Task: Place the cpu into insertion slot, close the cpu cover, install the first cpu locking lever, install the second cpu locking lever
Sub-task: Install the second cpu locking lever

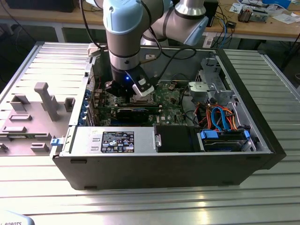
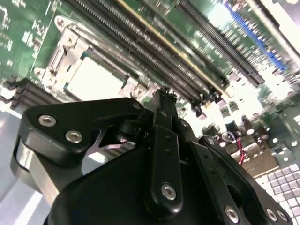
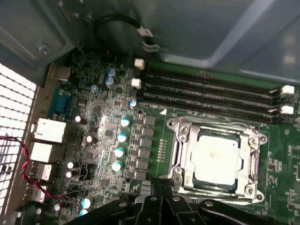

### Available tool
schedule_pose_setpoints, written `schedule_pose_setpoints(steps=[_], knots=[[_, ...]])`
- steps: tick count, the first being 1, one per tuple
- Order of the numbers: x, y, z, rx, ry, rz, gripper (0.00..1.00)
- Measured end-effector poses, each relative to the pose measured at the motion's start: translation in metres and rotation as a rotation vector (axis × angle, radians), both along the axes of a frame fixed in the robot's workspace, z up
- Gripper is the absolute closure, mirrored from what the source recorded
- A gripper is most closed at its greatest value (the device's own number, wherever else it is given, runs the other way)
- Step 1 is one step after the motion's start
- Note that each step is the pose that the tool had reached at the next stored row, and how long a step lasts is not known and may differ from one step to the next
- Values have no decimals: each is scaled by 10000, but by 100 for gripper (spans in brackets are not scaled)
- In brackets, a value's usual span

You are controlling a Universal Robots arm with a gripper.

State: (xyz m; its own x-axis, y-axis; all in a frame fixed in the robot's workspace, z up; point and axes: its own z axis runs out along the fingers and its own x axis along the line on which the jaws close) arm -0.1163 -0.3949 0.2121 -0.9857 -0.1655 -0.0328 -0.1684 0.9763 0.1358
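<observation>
Hovering just above the green board (image 3: 154, 140), the claw (image 2: 161, 101) has its fingers pressed together and empty. The cpu (image 3: 216, 159) already lies in the slot (image 3: 180, 154), near the memory slots (image 3: 206, 93), with the cover (image 3: 251, 161) framing it, apparently closed.

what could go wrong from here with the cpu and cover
1. The cpu already sits in the slot with the cover down around it; if the cover isn't fully flat, a lever pressed onto it could jam or load the chip unevenly.
2. The gripper hangs close over the board beside the memory slots; a small sideways drift might clip them.
3. A loose cable hangs near the arm's path and could snag.
</observation>
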Motion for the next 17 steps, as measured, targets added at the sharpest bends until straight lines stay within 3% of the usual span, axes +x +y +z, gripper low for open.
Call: schedule_pose_setpoints(steps=[4,5,6,7,8,9,11,13,15,17], knots=[[37,90,-1,-741,28,-1,89],[48,111,0,-859,40,0,89],[73,155,-1,-1046,63,1,89],[98,198,0,-1175,93,2,89],[138,270,0,-1279,154,5,89],[152,291,0,-1305,171,6,89],[235,383,0,-1396,270,12,89],[306,407,-1,-1426,343,17,89],[411,422,0,-1459,450,25,89],[458,428,0,-1478,490,26,89]])
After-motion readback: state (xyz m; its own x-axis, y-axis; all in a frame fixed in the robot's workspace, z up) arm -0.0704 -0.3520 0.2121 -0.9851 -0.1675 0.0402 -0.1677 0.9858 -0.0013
